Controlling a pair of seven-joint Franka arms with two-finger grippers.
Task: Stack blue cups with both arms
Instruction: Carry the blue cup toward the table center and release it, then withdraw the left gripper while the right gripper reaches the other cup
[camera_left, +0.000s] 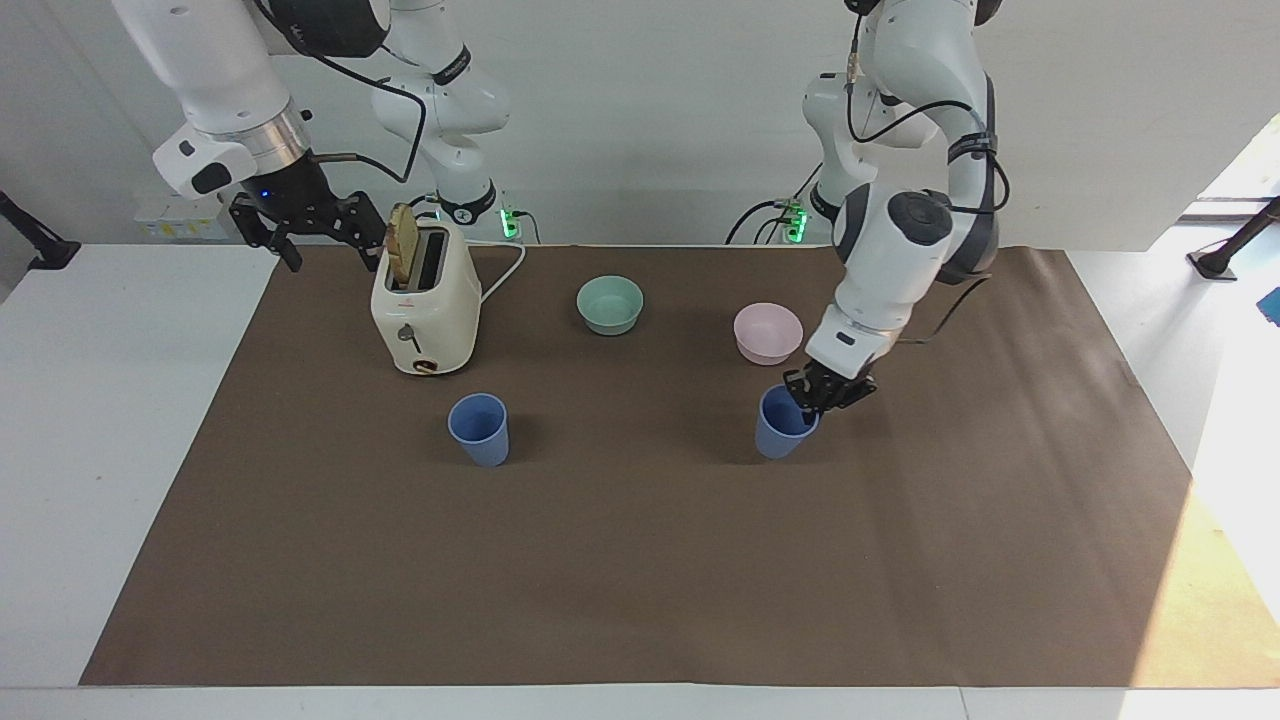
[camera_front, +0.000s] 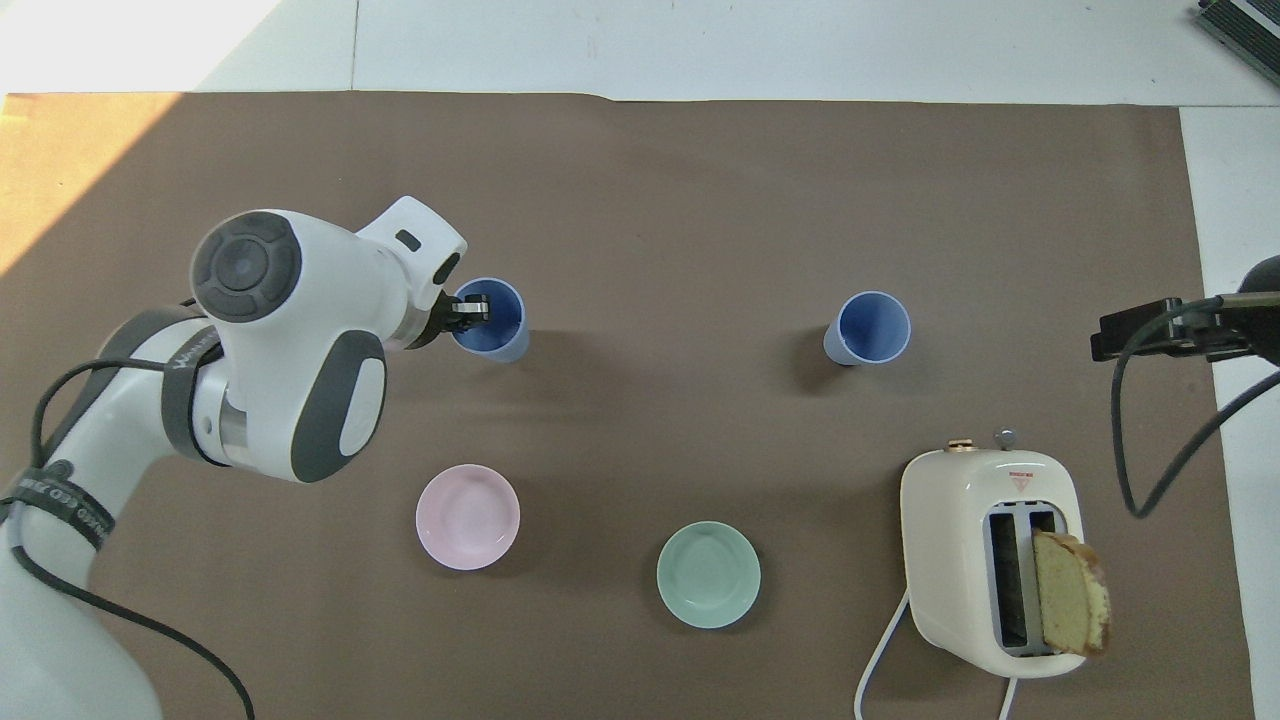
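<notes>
Gripping 1 of 2 blue cups (camera_left: 785, 424) by rim w/ left fingers (camera_left: 808, 398); right fingers (camera_left: 300, 228) open, waiting

Matte plastic blue cups (camera_left: 479, 429), glossy cream toaster (camera_left: 424, 300), matte brown mat (camera_left: 640, 560)

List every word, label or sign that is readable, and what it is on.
Nothing reads clearly.
Left arm's black band: white lettering, too blurred to read.
Toaster top: red triangle sign, its print too small to read.
Blue cup held by the left pincer, and the free blue cup: no text.
</notes>
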